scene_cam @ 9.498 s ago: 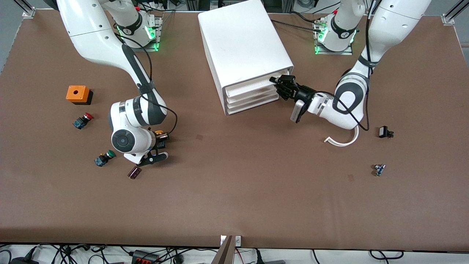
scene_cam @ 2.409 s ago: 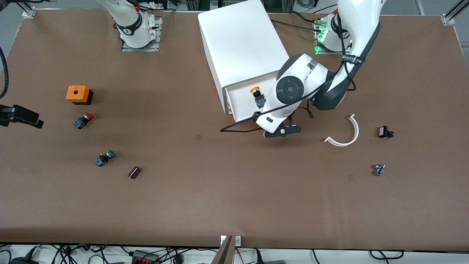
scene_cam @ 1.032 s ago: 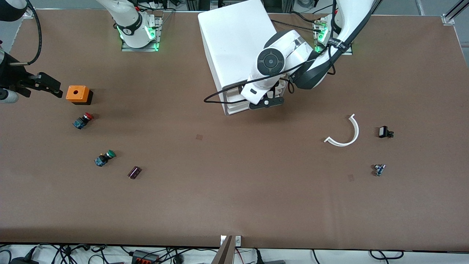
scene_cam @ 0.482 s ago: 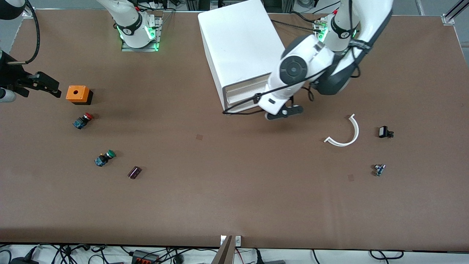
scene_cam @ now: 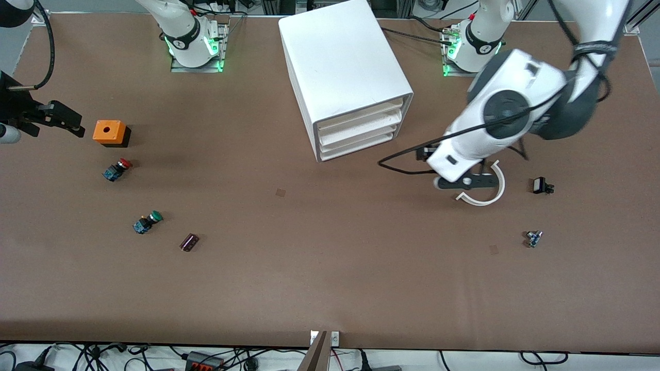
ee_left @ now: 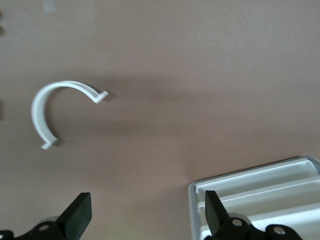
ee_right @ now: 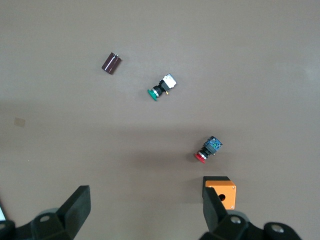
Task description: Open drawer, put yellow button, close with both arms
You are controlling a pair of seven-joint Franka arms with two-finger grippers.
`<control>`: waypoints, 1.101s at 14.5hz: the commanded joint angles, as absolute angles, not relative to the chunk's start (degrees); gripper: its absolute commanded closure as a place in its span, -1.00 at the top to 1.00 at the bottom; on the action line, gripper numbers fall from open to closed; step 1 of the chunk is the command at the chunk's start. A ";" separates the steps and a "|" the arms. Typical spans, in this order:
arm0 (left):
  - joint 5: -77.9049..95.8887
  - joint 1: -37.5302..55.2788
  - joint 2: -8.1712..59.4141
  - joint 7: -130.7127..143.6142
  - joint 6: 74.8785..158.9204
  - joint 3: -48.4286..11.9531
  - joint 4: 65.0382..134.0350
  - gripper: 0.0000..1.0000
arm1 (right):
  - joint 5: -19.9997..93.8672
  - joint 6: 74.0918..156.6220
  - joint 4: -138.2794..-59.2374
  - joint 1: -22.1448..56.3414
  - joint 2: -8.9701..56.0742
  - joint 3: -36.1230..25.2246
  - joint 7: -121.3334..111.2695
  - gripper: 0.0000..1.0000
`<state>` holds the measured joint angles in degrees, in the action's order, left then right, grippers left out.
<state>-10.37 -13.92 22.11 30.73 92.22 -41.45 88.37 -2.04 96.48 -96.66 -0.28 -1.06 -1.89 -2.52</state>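
White plastic top drawer (scene_cam: 357,119) of the cabinet appears shut. Left end effector (ee_left: 145,220) hangs open, empty, beside it; right end effector (ee_right: 145,212) open over the orange box (ee_right: 220,192).

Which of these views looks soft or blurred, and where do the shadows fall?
Left wrist view: soft throughout; the white curved strip has fuzzy edges, and a broad dim shadow crosses the table beside it. Right wrist view: sharper; a wide faint shadow band lies near the red button. Front view: even light, crisp; a soft shadow under the left tool.
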 commanded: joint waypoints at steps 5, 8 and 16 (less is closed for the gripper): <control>-15.12 -20.02 22.41 15.66 85.61 -42.36 79.37 1.00 | -1.93 96.59 -100.19 -0.44 -3.87 -2.02 -3.43 1.00; -14.77 -24.33 22.67 7.15 82.62 -42.01 75.42 1.00 | -1.93 96.68 -100.55 -0.26 -3.78 -1.93 -3.25 1.00; -0.62 -7.40 8.38 -5.36 89.61 -9.61 87.23 1.00 | -1.85 96.59 -100.63 -0.26 -3.52 -1.76 -2.29 1.00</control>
